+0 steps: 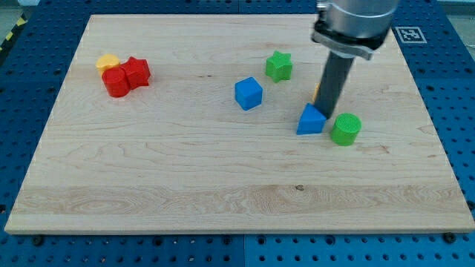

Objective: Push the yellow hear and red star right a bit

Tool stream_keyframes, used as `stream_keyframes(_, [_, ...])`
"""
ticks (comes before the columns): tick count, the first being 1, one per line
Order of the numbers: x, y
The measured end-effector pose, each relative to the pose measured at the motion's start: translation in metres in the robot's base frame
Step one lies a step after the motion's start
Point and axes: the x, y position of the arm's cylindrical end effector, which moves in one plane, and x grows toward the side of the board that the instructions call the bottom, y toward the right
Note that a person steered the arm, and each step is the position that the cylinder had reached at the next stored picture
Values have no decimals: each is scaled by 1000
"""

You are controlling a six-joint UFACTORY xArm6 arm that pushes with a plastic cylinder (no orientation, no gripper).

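Note:
The yellow heart [107,61] lies at the board's upper left. It touches a red cylinder [116,82] just below it. The red star [136,71] sits right of the heart and touches the red cylinder. My tip [327,114] is far off on the view's right. It stands at the upper right edge of a blue triangle block [311,120], between that block and a green cylinder [346,129]. The tip is nowhere near the heart or the star.
A blue cube [249,93] sits near the board's middle and a green star [279,65] up and right of it. A sliver of an orange block [317,92] shows behind the rod. The wooden board [223,200] lies on a blue perforated table.

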Motion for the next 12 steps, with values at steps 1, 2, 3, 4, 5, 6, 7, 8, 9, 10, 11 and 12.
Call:
stream_keyframes(1, [12,-49])
stream_keyframes(2, [22,-95])
stream_keyframes(3, [15,-109])
stream_keyframes(4, [13,-135])
stream_keyframes(5, [13,-204])
stream_keyframes(6, [3,-284])
stream_keyframes(7, [-22,-359])
stream_keyframes(8, [-65,-392])
stream_keyframes(9, [-110,-397])
stream_keyframes(10, [-122,-397])
stream_keyframes(11, [-116,-400])
stream_keyframes(12, [-109,-400])
